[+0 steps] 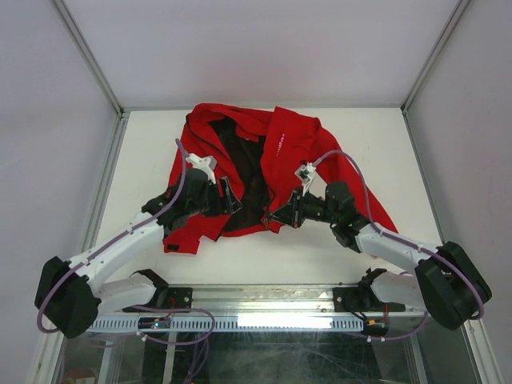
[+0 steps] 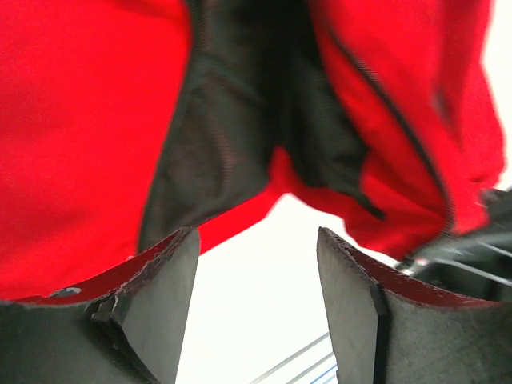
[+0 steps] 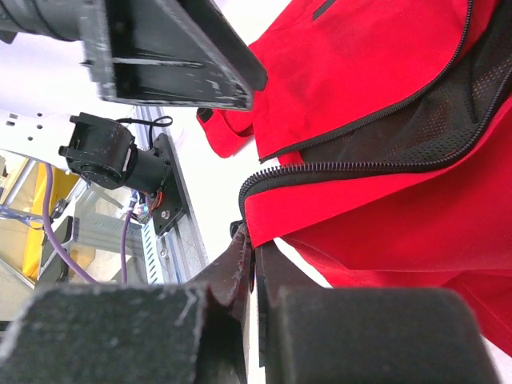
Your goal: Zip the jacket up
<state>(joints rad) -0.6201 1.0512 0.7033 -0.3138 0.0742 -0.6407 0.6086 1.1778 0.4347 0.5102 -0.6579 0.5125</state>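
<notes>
The red jacket [image 1: 296, 152] lies spread on the white table with its front open, showing the black lining [image 1: 244, 172]. My left gripper [image 1: 232, 196] is open and empty, its jaws wide apart just at the bottom hem of the jacket's left front panel [image 2: 80, 120]. My right gripper [image 1: 276, 216] is shut on the bottom corner of the right front panel [image 3: 384, 72], at the lower end of the dark zipper teeth [image 3: 264, 178]. In the right wrist view the fingers [image 3: 240, 264] pinch the red hem edge. The two zipper edges are apart.
A metal rail [image 1: 256, 320] with the arm bases runs along the near table edge, also in the right wrist view [image 3: 172, 232]. White walls [image 1: 48, 96] enclose the table on three sides. The left gripper's finger [image 3: 176, 48] shows close above in the right wrist view.
</notes>
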